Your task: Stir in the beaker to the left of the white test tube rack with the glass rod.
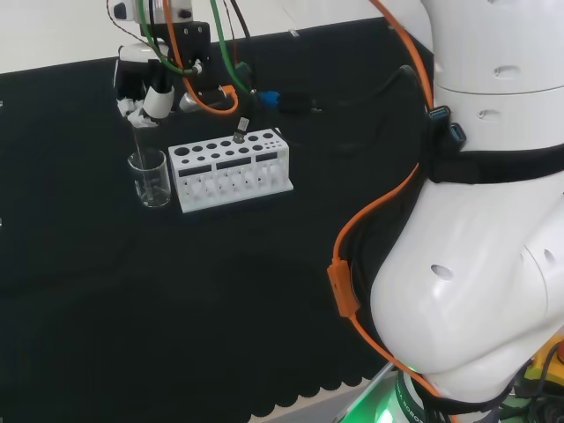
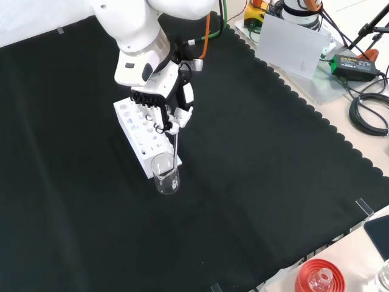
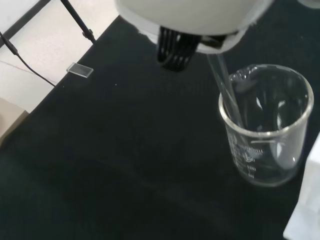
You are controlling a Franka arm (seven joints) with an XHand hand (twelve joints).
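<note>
Front view: we see the hand [image 2: 163,100] with fingers curled round the top of the glass rod [image 2: 175,146], held upright so its tip hangs inside the beaker [image 2: 166,174] directly below the hand, beside the white test tube rack [image 2: 138,135], ready for stirring.

black cloth [image 2: 273,182], beaker [image 2: 165,174], rack [image 2: 138,129]

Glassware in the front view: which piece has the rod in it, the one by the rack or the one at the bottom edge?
The beaker against the white rack's near end: the glass rod held by the hand dips into it. The glass on the red ring stands alone.
</note>
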